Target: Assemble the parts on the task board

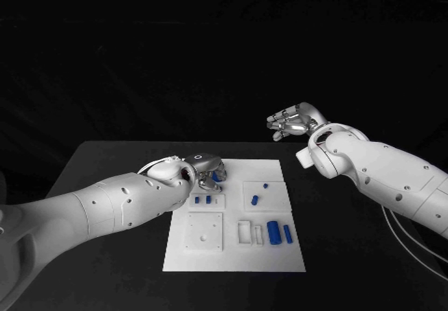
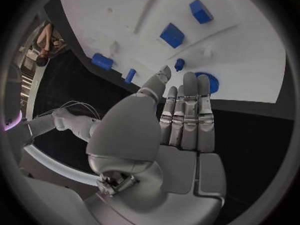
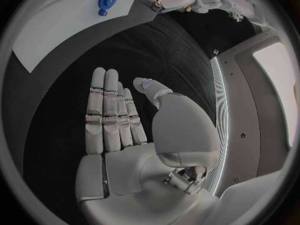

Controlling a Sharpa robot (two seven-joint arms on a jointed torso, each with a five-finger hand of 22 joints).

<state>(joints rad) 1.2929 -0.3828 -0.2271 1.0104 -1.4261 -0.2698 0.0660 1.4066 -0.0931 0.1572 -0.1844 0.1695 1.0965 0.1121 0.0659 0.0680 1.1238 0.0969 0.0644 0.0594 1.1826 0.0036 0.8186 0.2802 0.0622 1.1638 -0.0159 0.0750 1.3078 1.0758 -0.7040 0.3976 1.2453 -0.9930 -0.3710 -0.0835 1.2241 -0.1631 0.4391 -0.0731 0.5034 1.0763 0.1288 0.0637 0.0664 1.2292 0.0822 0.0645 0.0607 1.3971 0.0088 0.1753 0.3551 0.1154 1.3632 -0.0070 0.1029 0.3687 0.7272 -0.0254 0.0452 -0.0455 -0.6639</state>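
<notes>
The white task board (image 1: 234,256) lies in the middle of the black table. My left hand (image 1: 207,175) hovers over its far left corner with fingers bent and nothing held; the left wrist view shows the left hand (image 2: 184,115) partly curled, its tips just short of a round blue part (image 2: 210,83). That round blue part (image 1: 220,173) sits beside the hand. Small blue blocks (image 1: 204,200) lie in a recess close by, and a larger blue cylinder (image 1: 274,232) lies at the near right. My right hand (image 1: 294,122) is raised beyond the board's far right, and the right hand (image 3: 115,115) is spread and empty.
A square white plate (image 1: 204,232) with small holes sits on the board's near left. Two more small blue pieces (image 1: 254,199) lie in the right middle section. Bare black table (image 1: 355,227) surrounds the board on every side.
</notes>
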